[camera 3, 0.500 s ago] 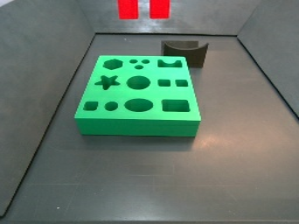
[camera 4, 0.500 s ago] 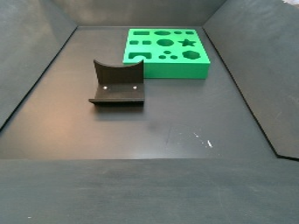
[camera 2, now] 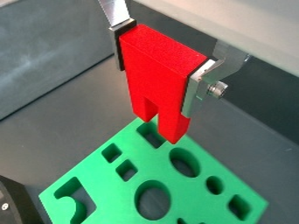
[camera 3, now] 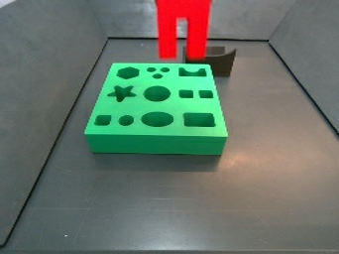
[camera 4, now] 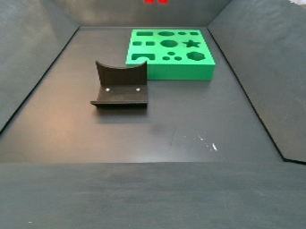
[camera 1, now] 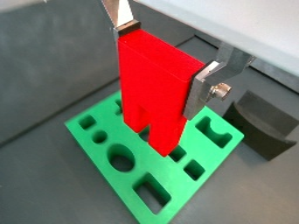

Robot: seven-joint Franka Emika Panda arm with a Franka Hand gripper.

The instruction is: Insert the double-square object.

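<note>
The bright red double-square object [camera 1: 156,86] hangs upright with its two square legs down, held between my gripper's [camera 1: 163,54] silver fingers [camera 1: 201,87]. It also shows in a wrist view [camera 2: 158,80] gripped by the gripper [camera 2: 163,57]. In a side view the red block [camera 3: 183,27] hangs above the far edge of the green board [camera 3: 159,107], legs apart from it; the gripper itself is above the frame there. In a side view only the leg tips [camera 4: 156,2] show at the top edge, beyond the green board [camera 4: 170,52]. The board has several shaped cut-outs.
The dark fixture [camera 4: 120,87], an L-shaped bracket with a curved notch on a base plate, stands on the floor beside the board; it shows behind the red block in a side view [camera 3: 219,58]. Grey walls enclose the dark floor [camera 3: 172,198].
The red block has come down: half a second ago only its leg tips showed at the top of a side view, now most of its body shows above the board's far edge.
</note>
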